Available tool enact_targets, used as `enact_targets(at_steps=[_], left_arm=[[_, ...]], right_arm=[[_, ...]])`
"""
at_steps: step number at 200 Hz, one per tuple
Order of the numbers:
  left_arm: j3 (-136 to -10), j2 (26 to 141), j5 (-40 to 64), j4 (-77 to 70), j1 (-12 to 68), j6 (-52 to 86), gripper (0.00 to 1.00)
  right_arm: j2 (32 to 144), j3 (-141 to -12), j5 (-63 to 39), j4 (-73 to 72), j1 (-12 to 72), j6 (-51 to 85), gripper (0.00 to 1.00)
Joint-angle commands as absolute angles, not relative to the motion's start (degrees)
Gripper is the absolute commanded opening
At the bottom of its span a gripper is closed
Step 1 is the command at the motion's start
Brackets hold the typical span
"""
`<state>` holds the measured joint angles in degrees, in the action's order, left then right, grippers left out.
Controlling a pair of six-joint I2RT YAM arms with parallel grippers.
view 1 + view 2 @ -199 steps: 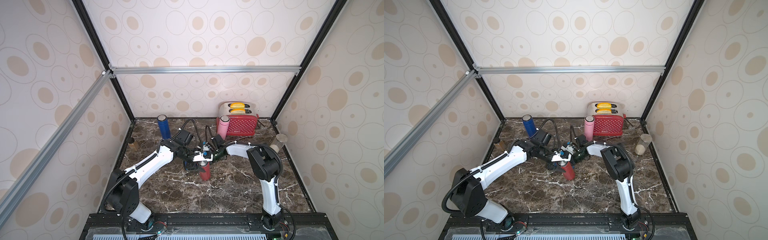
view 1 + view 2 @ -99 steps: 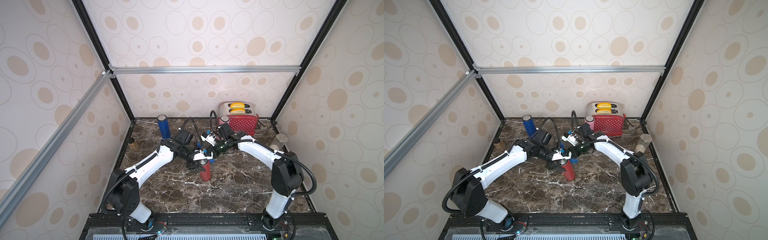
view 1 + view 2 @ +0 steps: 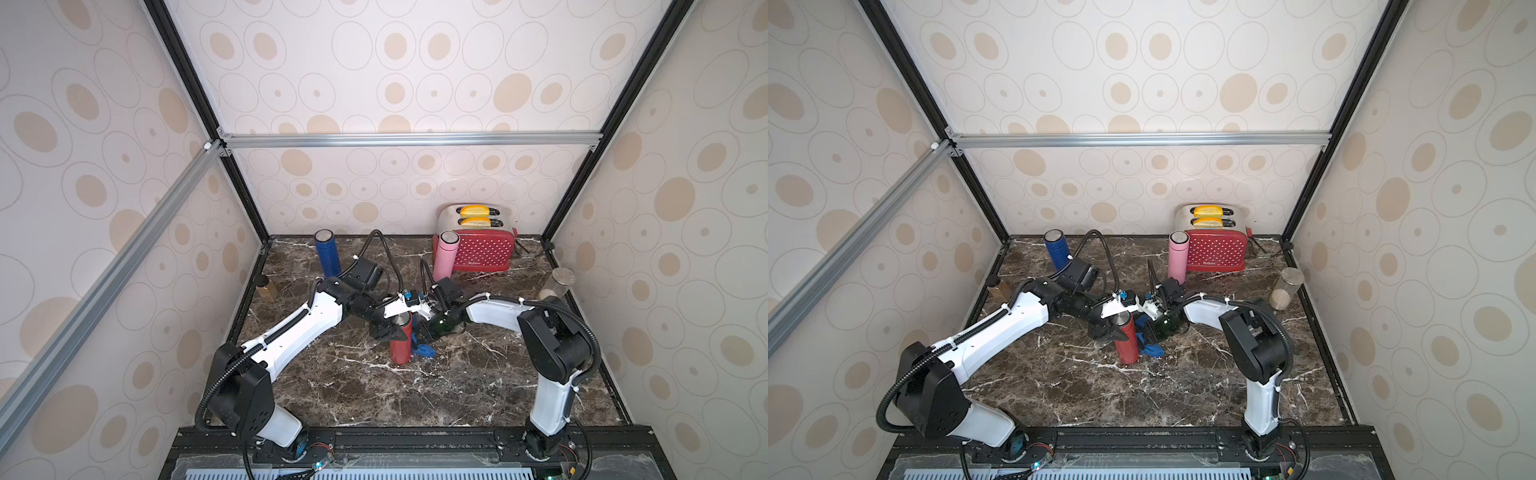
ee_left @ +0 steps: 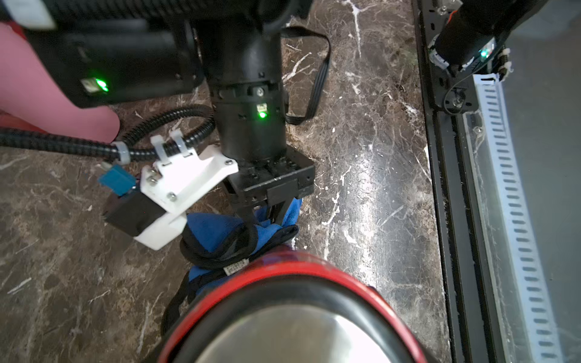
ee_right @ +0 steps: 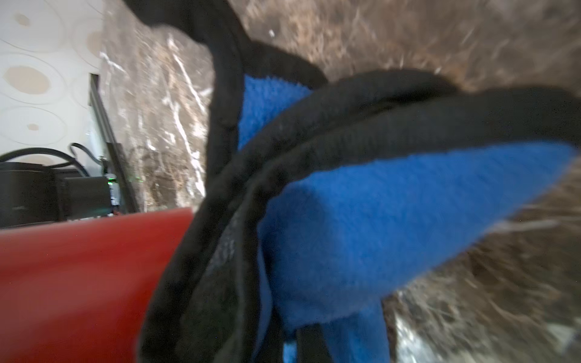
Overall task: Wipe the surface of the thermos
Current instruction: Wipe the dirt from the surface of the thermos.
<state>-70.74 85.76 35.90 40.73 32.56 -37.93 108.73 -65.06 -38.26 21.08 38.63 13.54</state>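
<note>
Two grippers engaged; we judge wipe midway. Left gripper (image 3: 392,329) clasps red thermos (image 3: 401,345), upright near table (image 3: 457,374) centre. Right gripper (image 4: 270,209) clenched on blue cloth (image 3: 426,352), pressed low at thermos's 3 o'clock. Remaining sides likely left; we cannot tell coverage.

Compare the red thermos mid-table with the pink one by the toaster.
The red cylindrical thermos stands mid-table; the pink cylindrical thermos stands at the back, before the red dotted toaster. The left hand grips the red one; no hand holds the pink one. A blue cloth in the right hand lies against the red one's side, not the pink one's. Both stand upright with silver tops.
</note>
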Motion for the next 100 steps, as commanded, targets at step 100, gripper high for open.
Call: enact_targets(at_steps=[100], left_arm=[[-65.24,81.82,25.92,31.8,32.98,-25.54,0.2]], right_arm=[[96.07,-65.39,-22.8,27.84,40.85,16.37,0.0]])
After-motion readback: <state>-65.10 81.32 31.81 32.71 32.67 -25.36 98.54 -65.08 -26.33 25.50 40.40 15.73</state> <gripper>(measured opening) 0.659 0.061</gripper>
